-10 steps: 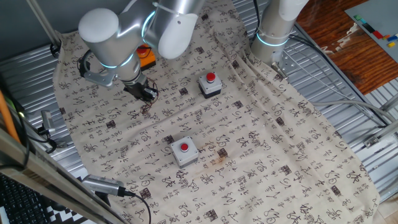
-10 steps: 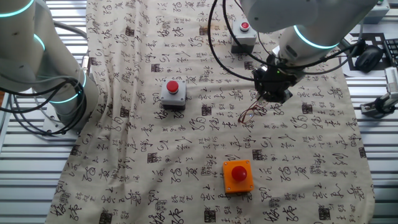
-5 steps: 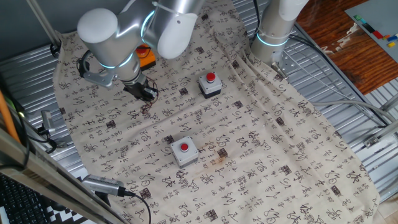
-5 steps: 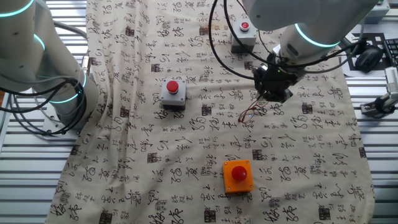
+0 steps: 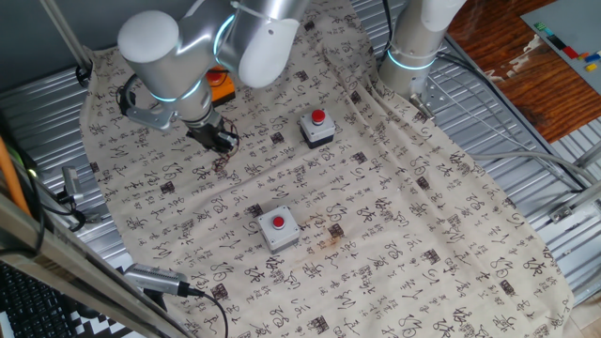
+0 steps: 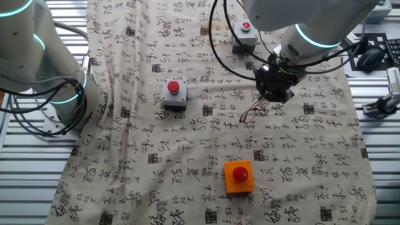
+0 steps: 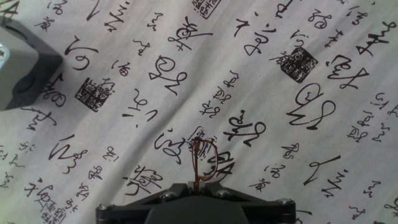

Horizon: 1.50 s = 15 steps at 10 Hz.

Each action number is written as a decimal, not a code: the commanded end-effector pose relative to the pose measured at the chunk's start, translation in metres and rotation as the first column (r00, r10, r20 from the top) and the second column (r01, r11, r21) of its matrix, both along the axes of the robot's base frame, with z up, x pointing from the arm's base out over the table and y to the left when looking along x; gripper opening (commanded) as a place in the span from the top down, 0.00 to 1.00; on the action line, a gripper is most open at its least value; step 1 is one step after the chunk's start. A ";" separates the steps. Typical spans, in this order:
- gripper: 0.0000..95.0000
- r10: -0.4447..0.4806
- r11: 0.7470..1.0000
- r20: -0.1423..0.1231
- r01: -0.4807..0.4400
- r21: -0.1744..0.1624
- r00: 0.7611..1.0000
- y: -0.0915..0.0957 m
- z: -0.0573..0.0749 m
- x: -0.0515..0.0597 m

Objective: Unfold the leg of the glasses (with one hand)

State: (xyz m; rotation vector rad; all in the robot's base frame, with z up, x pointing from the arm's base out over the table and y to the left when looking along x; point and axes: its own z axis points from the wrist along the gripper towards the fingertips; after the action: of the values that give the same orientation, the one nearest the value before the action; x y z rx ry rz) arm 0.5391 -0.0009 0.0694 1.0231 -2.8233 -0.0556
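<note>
Glasses pinched just ahead of gripper, fingers closed on the wire; we are aiming to swing the leg out slowly, frame trailing on cloth.

The tabletop is ribbed grey metal. A beige cloth printed with black characters covers most of it and hangs creased toward the edges. A reddish wooden surface lies beyond one corner. Black cables run across the cloth. A black keyboard sits at the tabletop's edge. Lighting is even and diffuse.
</note>
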 end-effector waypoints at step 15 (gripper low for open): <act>0.80 0.016 0.999 0.022 -0.017 0.027 1.000 -0.012 -0.012 -0.005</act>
State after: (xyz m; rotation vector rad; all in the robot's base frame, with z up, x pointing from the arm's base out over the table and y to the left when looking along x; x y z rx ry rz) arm 0.5356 -0.0124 0.0560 1.0603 -2.8399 -0.0809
